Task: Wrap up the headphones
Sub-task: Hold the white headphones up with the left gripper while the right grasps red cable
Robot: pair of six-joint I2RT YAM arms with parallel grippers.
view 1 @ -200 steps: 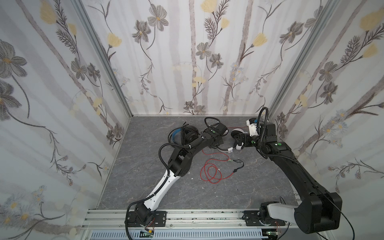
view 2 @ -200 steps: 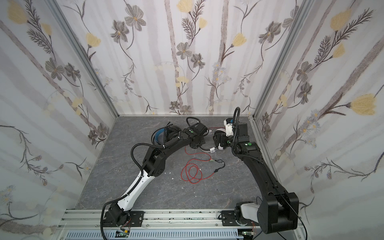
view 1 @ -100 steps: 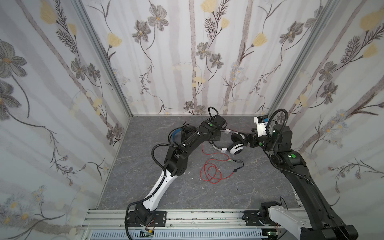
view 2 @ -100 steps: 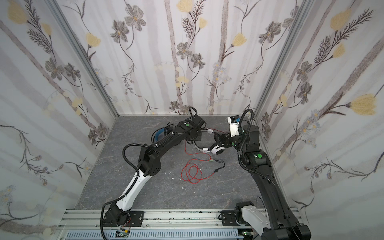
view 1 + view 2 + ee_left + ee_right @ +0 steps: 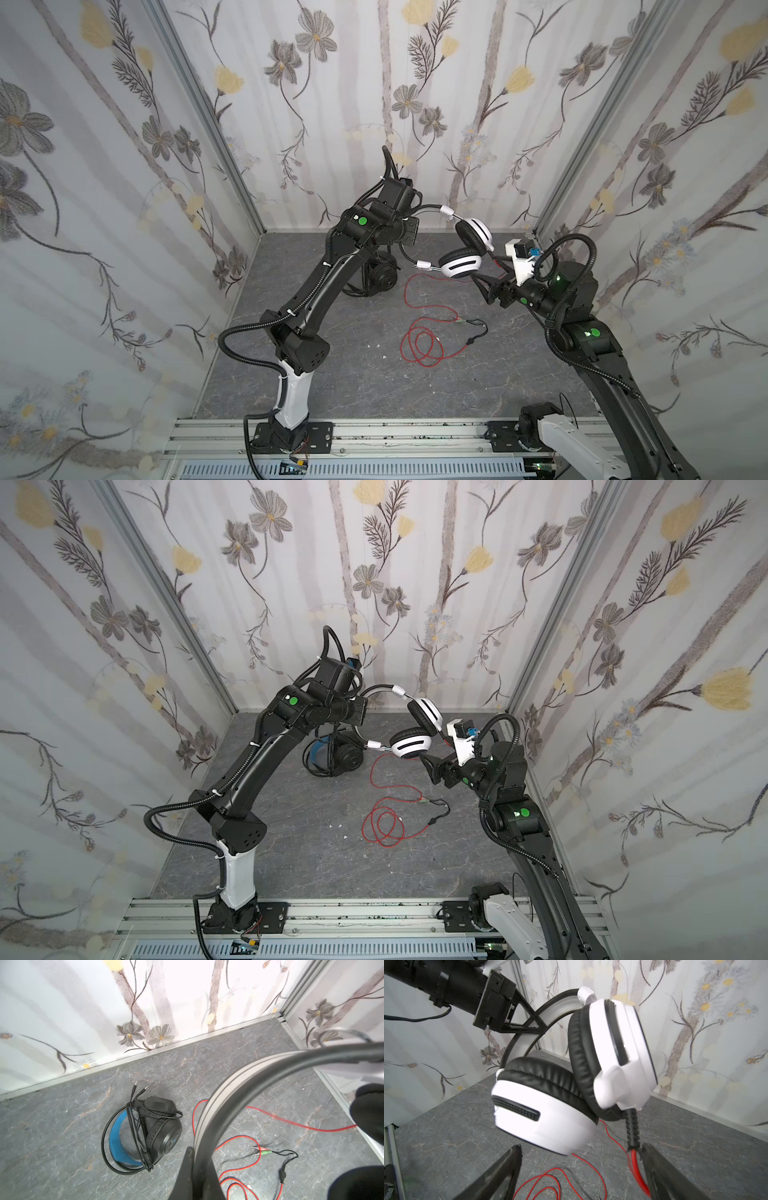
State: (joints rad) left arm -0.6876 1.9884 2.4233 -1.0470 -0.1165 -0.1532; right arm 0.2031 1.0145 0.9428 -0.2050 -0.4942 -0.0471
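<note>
The white headphones (image 5: pixel 461 262) (image 5: pixel 412 744) with black earpads hang in the air above the back of the floor. My left gripper (image 5: pixel 409 232) (image 5: pixel 360 712) (image 5: pixel 197 1153) is shut on their headband (image 5: pixel 239 1088). The two earcups (image 5: pixel 550 1122) dangle just above my right gripper (image 5: pixel 488 274) (image 5: pixel 437 756) (image 5: pixel 581 1147), which is open wide. Their red cable (image 5: pixel 636 1161) runs down along the inside of one right finger, then to a loose coil (image 5: pixel 419 345) (image 5: pixel 382 825) on the floor. The black headphones (image 5: pixel 380 276) (image 5: pixel 341 755) (image 5: pixel 160 1132) lie on the floor with their black cable around them.
Pink and green plugs (image 5: pixel 263 1150) on a black splitter lead (image 5: pixel 473 332) lie by the red coil. Floral walls close in the back and both sides; the back right corner (image 5: pixel 280 1016) is close to the right arm. Rails (image 5: pixel 374 432) run along the front.
My left gripper has lifted the white headphones off the floor and up toward the back wall. My right arm has risen, its gripper now below the earcups.
</note>
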